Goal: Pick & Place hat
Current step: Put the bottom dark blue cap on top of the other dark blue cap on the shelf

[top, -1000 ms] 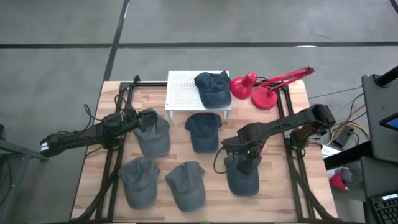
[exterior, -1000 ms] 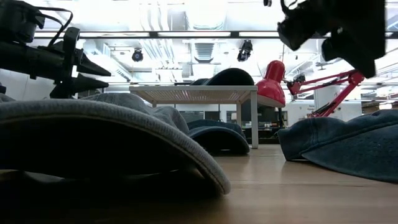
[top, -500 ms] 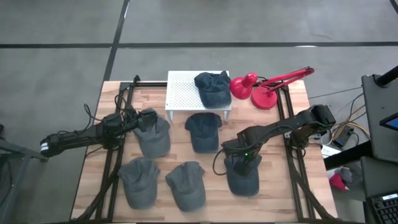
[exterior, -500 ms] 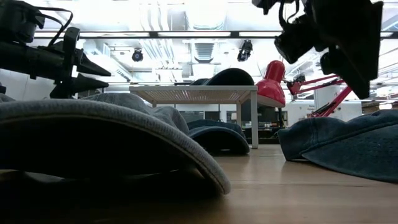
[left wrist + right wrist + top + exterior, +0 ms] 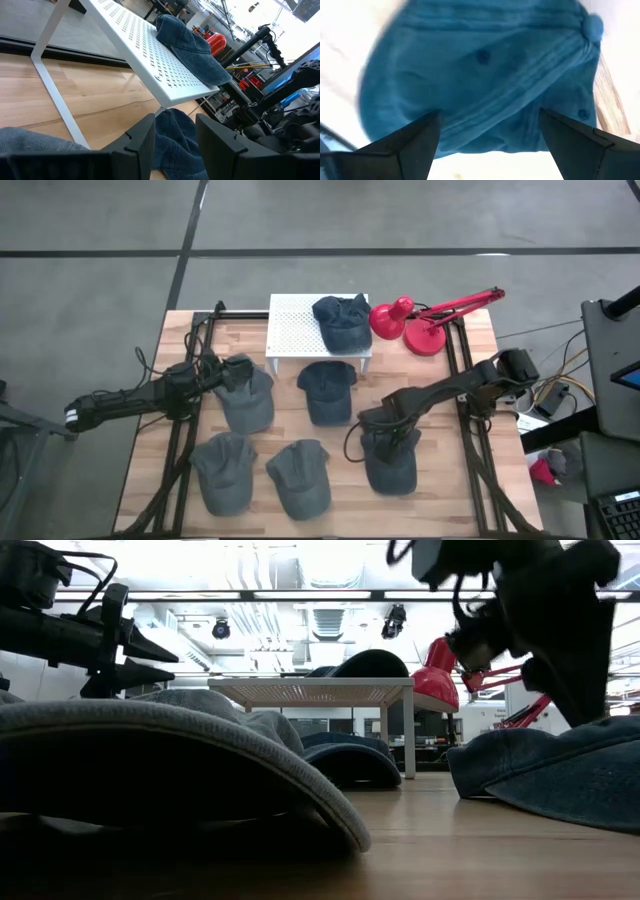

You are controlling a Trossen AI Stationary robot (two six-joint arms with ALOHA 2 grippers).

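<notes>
A blue denim cap (image 5: pixel 392 467) lies crown up on the table's near right part, and it fills the right wrist view (image 5: pixel 485 75). My right gripper (image 5: pixel 392 442) hangs open right above it, pointing down, one finger on either side of the crown (image 5: pixel 490 145). In the low view, this gripper (image 5: pixel 565 680) reaches down to the cap's top (image 5: pixel 560 775). My left gripper (image 5: pixel 218 370) waits open at the table's left, beside a grey cap (image 5: pixel 245 395). A white perforated stand (image 5: pixel 300 325) at the far edge carries another blue cap (image 5: pixel 342 320). My right gripper comes at the blue cap's crown (image 5: pixel 480 55) from above, its open fingers (image 5: pixel 420 145) straddling it. I cannot tell whether the fingers touch the cloth. The cap lies flat on the table.
Several more caps lie about: a dark one (image 5: pixel 327 390) in front of the stand and two grey ones (image 5: pixel 222 470) (image 5: pixel 300 477) along the near edge. A red desk lamp (image 5: pixel 420 320) stands at the far right. Black rails run down both table sides.
My right gripper has come down toward the blue cap at the near right, staying open. In the low view it drops from the picture's top to the cap's crown. The caps have not moved.
</notes>
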